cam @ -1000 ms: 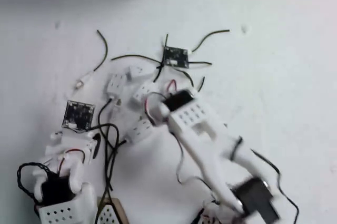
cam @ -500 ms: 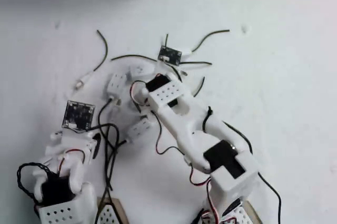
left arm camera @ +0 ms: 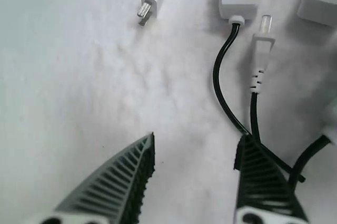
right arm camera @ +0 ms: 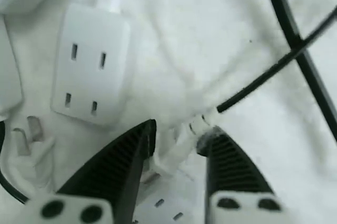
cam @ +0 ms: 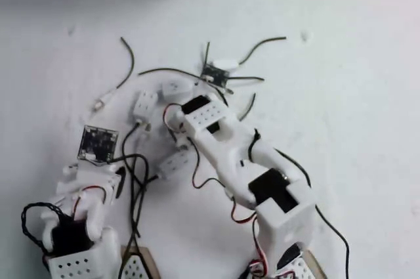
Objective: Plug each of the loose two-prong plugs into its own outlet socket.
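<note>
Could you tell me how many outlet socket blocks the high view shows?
3. One socket block lies left of the right arm's tip, a second just beyond it, a third beside that arm's forearm; others may be hidden beneath the arm.

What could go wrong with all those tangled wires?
1. The right gripper sits over a white plug, and crossing black cords pass close by. Lifting the plug might drag them along, or nudge the socket block beside it.
2. The left gripper is open, and a black cable passes beneath one of its fingers. Closing there could snag the cable instead of a plug.
</note>
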You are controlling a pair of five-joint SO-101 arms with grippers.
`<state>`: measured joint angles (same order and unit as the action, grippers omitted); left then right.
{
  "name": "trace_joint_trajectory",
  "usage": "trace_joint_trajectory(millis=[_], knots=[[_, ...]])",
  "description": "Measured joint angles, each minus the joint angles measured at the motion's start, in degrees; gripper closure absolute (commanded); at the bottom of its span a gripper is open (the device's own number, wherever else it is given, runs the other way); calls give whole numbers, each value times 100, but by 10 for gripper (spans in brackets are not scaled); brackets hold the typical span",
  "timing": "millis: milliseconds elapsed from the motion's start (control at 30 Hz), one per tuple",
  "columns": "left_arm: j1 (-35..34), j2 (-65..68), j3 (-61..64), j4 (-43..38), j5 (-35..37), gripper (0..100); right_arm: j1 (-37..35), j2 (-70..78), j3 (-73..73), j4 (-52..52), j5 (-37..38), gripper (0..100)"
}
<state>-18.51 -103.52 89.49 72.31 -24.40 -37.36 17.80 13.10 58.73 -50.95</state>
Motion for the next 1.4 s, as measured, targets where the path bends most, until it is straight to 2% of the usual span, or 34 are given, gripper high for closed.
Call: trace_joint_trajectory(millis=[300, 500, 733, 867, 1000, 1167, 1400], knots=[[0, 0, 0, 0, 0, 749, 62, 9, -18, -53, 26, 981], [0, 0, 0, 0, 0, 749, 132, -651, -18, -53, 589, 981], [0, 0, 18, 0, 0, 750, 105, -1670, 9, -44, 1749, 981], [0, 0, 18, 0, 0, 750, 114, -2180, 413, 202, 2875, 981], [0, 0, 18, 0, 0, 750, 492, -2602, 1055, 448, 4440, 981], [0, 0, 18, 0, 0, 750, 1459, -2866, 1767, 589, 6382, 981], [0, 0, 18, 0, 0, 750, 3209, -2857, 1864, 765, 8774, 981]])
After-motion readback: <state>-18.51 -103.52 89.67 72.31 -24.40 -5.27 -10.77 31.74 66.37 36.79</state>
